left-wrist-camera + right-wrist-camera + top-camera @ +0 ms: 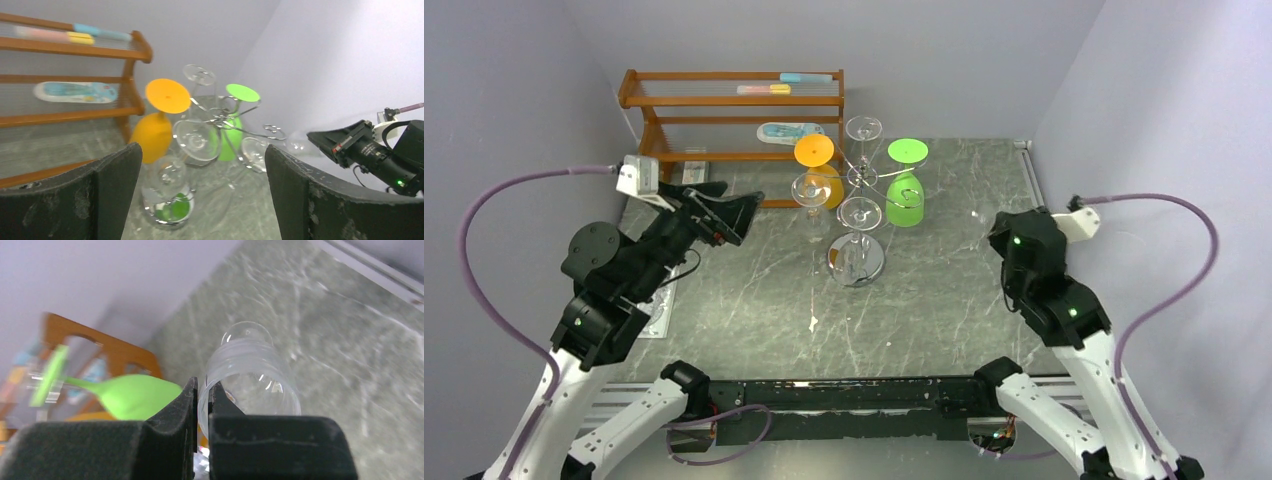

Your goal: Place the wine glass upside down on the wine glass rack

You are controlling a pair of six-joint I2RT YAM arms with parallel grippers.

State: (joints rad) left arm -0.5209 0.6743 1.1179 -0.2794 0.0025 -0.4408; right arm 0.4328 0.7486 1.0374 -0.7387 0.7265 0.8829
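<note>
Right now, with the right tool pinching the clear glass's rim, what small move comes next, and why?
Probably ease the right tool leftward toward the wine glass rack. It is shut on the wine glass, well apart from the rack, and a curled arm facing that side looks empty.

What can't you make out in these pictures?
- Right wrist view: the right claw hides the wine glass's near rim; the wooden shelf is blurred.
- Top view: that glass is too clear to make out; the shelf's items are too small to name.
- Left wrist view: clear glasses on the wire rack overlap; their count is unclear.
</note>
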